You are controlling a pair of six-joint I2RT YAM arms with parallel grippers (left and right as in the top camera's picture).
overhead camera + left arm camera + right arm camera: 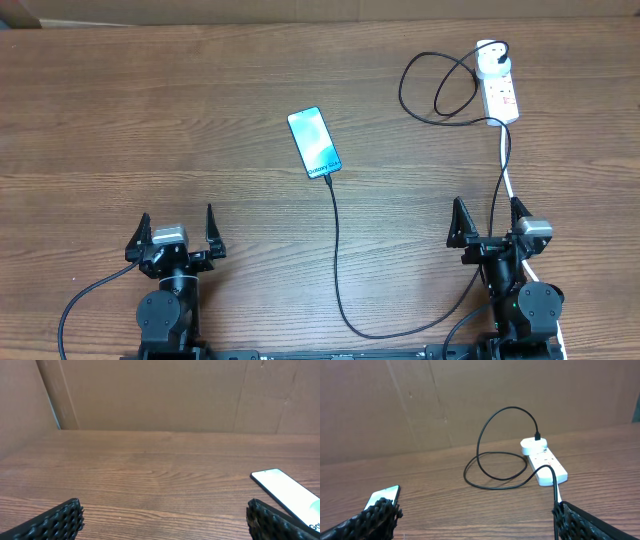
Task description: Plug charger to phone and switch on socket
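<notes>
Charger runs under right gripper — socket beyond, cardboard wall behind.

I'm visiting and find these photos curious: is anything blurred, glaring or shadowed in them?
Overhead: even soft light, everything sharp. Left wrist: the phone screen is washed out nearly white; the left pincer tips are dark and slightly soft. Right wrist: the socket is crisp, no glare; the right pincer tips look soft too.

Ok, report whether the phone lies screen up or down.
Screen up: the phone lies flat on the table, its light blue screen and text showing.
</notes>
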